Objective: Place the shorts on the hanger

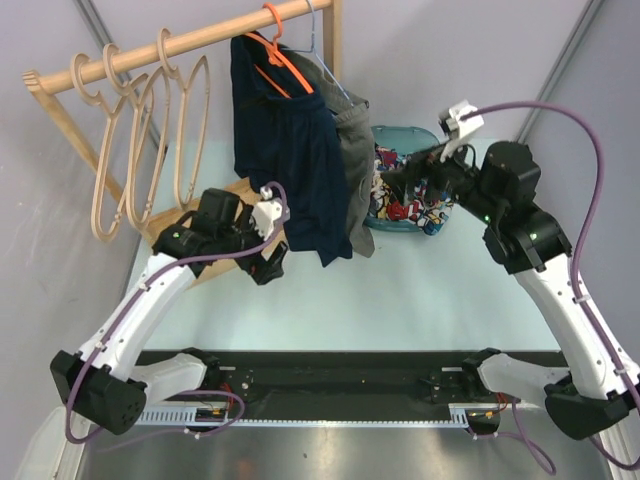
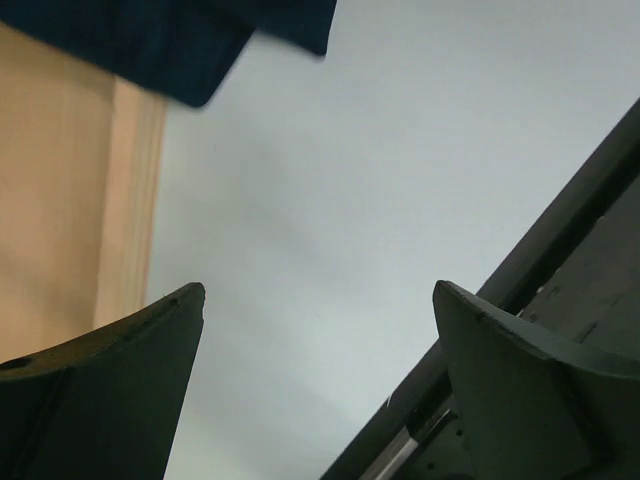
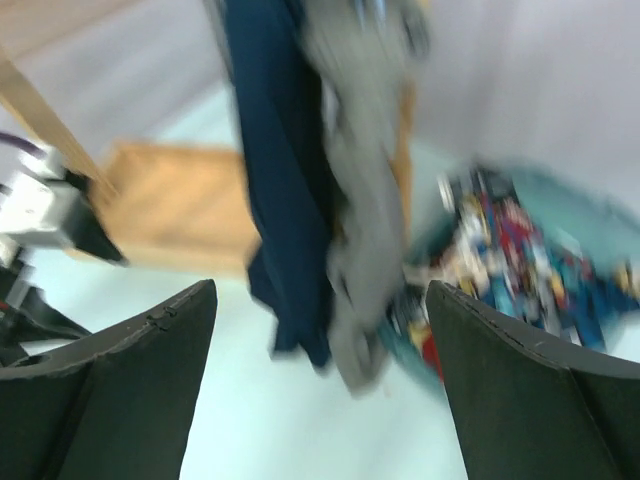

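The navy shorts point(image 1: 290, 160) hang from the orange hanger point(image 1: 285, 55), which hooks on the wooden rail. My left gripper point(image 1: 272, 268) is open and empty, low beside the shorts' left hem. In the left wrist view point(image 2: 318, 295) only a corner of the navy fabric point(image 2: 180, 40) shows above the fingers. My right gripper point(image 1: 392, 188) is open and empty, to the right of the hanging clothes and over the basket. The right wrist view point(image 3: 320, 290) is blurred and shows the navy shorts point(image 3: 285, 200) ahead, apart from the fingers.
Grey shorts point(image 1: 352, 170) hang just right of the navy ones on a thin blue wire hanger point(image 1: 318, 40). Pale wooden hangers point(image 1: 150, 120) hang at the rail's left. A teal basket point(image 1: 395, 135) of colourful clothes stands at the right. The rack's wooden base point(image 2: 60, 200) lies under the left arm.
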